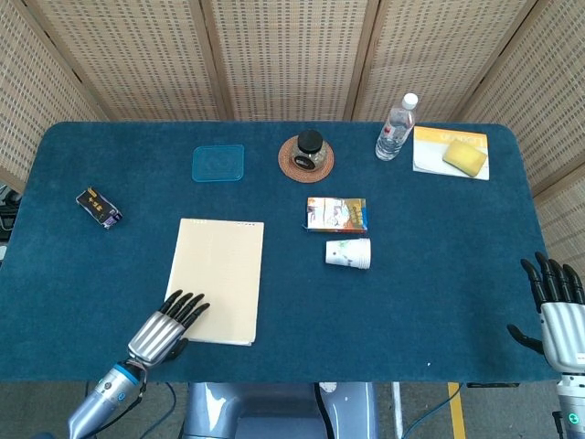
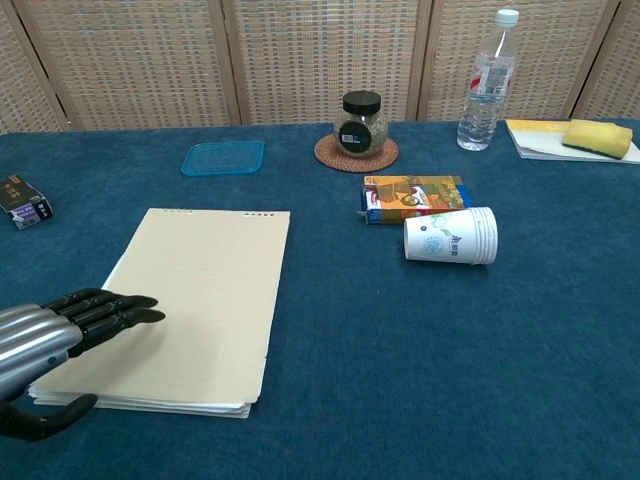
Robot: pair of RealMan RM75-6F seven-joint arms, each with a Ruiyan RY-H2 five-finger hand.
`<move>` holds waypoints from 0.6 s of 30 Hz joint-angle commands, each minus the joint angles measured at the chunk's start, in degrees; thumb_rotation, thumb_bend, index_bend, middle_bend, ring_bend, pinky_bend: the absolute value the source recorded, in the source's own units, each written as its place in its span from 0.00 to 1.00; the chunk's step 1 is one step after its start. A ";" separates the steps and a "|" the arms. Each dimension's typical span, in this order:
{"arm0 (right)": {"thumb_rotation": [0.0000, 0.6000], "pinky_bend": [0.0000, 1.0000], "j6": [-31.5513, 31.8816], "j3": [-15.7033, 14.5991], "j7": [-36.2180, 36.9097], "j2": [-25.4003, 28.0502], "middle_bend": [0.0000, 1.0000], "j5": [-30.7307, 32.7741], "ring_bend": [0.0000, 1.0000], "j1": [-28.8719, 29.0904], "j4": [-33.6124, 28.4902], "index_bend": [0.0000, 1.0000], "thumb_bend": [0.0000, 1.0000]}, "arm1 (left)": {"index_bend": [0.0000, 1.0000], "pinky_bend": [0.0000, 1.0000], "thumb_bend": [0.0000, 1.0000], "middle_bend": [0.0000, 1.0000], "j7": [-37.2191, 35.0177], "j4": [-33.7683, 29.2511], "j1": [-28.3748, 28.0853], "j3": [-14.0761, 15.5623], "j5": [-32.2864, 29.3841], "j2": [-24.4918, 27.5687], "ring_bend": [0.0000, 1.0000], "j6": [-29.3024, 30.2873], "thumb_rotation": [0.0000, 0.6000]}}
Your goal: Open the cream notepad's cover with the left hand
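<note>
The left robot hand (image 2: 60, 335) lies flat and palm-down on the near left corner of the cream notepad (image 2: 190, 300), fingers straight and together, gripping nothing; in the chest view the thumb curls under at the pad's near edge. The notepad sits closed on the left half of the blue tabletop (image 1: 439, 302), its bound edge away from the robot, skewed slightly clockwise to the tabletop's front edge.

The likely risk is that the hand drags the whole pad instead of lifting the cover alone: flat fingers pressing from above give friction on the top sheet but no purchase beneath it, so the pad may slide or turn on the cloth. The thumb could also catch several pages at once.

The left forearm enters from the near left corner, angled up toward the pad. The right robot hand (image 1: 556, 306) hangs off the tabletop's right edge, open, fingers spread and pointing away, well apart from everything
</note>
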 commanded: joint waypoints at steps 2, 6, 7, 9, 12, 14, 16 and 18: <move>1.00 0.00 -0.07 0.02 0.17 0.06 0.00 0.06 0.00 0.02 -0.03 0.00 0.00 | 0.00 0.00 0.51 0.00 0.43 -1.18 -0.60 -1.18 -0.52 0.46 0.00 0.70 1.00; 1.00 0.00 -0.09 -0.01 0.29 0.08 0.00 0.02 0.00 0.03 -0.04 0.00 0.00 | 0.00 0.00 0.51 0.00 1.20 -2.88 -1.62 -3.21 -1.97 1.21 0.00 0.56 1.00; 1.00 0.00 -0.08 -0.02 0.27 0.08 0.00 0.01 0.00 0.03 -0.07 0.00 0.00 | 0.00 0.00 0.51 0.00 1.38 -3.40 -2.04 -3.95 -2.61 1.41 0.00 0.32 1.00; 1.00 0.00 -0.07 -0.01 0.28 0.08 0.00 0.03 0.00 0.03 -0.07 0.00 0.00 | 0.00 0.00 0.51 0.00 1.52 -4.08 -2.62 -4.97 -3.58 1.63 0.00 -0.11 1.00; 1.00 0.00 -0.07 0.05 0.37 0.09 0.00 0.17 0.00 0.02 -0.01 0.00 0.00 | 0.00 0.00 0.50 0.00 2.07 -5.10 -3.55 -6.35 -5.37 2.05 0.00 -1.15 1.00; 1.00 0.00 -0.15 0.10 0.46 0.10 0.00 0.28 0.00 0.05 0.03 0.00 0.00 | 0.00 0.00 0.50 0.00 2.46 -5.51 -3.98 -6.82 -6.45 2.31 0.00 -1.91 1.00; 1.00 0.00 -0.28 0.11 0.54 0.10 0.00 0.39 0.00 0.09 0.07 0.00 0.00 | 0.00 0.00 0.50 0.00 2.85 -5.55 -4.31 -7.21 -7.41 2.40 0.00 -2.44 1.00; 1.00 0.00 -0.28 0.16 0.69 0.15 0.00 0.46 0.00 0.09 0.09 0.00 0.00 | 0.00 0.00 0.49 0.00 2.65 -5.65 -4.46 -7.12 -8.16 2.55 0.00 -2.78 1.00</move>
